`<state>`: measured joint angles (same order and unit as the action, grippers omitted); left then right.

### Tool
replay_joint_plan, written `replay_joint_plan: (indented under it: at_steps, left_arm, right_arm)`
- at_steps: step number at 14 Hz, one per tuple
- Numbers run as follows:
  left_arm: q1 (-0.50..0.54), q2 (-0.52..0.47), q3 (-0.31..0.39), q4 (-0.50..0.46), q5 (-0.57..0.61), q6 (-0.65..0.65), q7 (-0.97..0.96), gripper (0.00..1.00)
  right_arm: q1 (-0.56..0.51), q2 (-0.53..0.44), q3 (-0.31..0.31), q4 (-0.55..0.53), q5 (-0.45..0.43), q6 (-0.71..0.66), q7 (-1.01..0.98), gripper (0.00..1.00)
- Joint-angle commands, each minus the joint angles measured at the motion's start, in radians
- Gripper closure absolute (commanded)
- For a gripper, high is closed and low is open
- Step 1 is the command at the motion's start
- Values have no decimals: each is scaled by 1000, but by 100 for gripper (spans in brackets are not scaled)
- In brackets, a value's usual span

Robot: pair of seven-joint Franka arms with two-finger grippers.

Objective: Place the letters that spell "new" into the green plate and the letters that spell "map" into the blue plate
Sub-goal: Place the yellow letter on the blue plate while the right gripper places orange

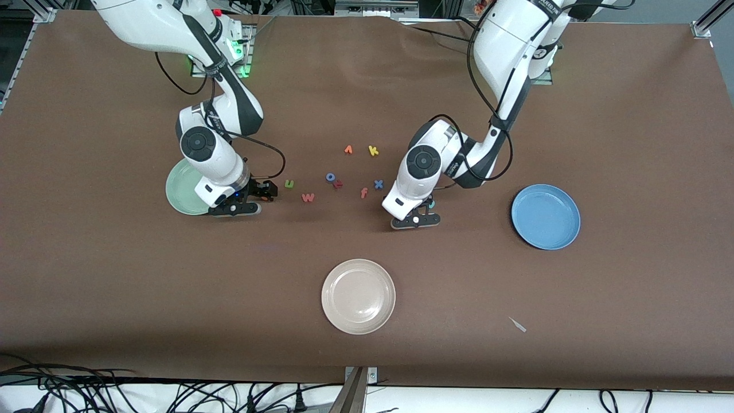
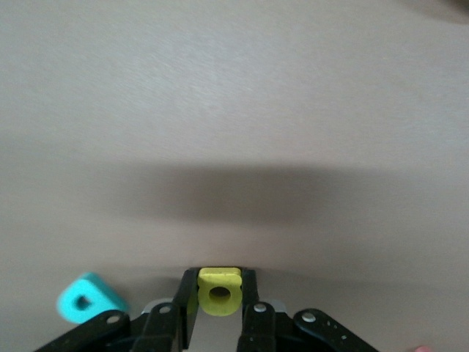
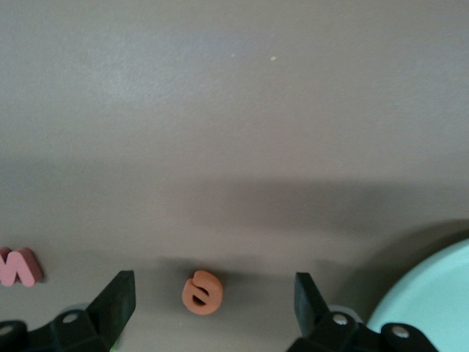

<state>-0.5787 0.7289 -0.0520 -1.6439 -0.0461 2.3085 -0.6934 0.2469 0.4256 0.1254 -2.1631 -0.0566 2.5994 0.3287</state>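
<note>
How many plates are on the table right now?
3. The green plate lies partly under the right arm; the blue plate toward the left arm's end; the cream-white plate nearest the front camera. None seems hidden.

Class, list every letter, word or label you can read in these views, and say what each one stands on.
Foam letters on the table:
"u", the green letter
"w", the pink letter
"o", the blue ring letter
"f", the salmon letter
"x", the blue cross letter
"k", the yellow letter
"e", the orange letter
Too small: left arm's sticker, dark red letter.
</note>
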Motion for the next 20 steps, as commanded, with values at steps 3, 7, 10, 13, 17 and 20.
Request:
replay_joint_plan:
  at_steps: [3,7,10,13,17,20]
  left_arm:
    - [117,-78,-5,81,15,-320,243,87]
    - [258,-144,0,50,23,-509,601,86]
    - [354,-215,0,-23,25,-485,716,85]
    - [416,-333,-3,-225,103,-340,811,85]
    - [474,-422,-5,-497,115,-26,842,82]
    - [545,-402,-6,-554,221,81,844,82]
  right_arm:
    - [23,22,2,-34,-22,74,30,12]
    - [23,22,2,-61,-22,105,30,28]
    - [23,21,2,-70,-22,105,30,42]
    - [23,13,2,-86,-22,105,30,51]
    - [23,10,2,-92,-22,105,30,74]
    - [23,6,2,-90,-23,103,24,93]
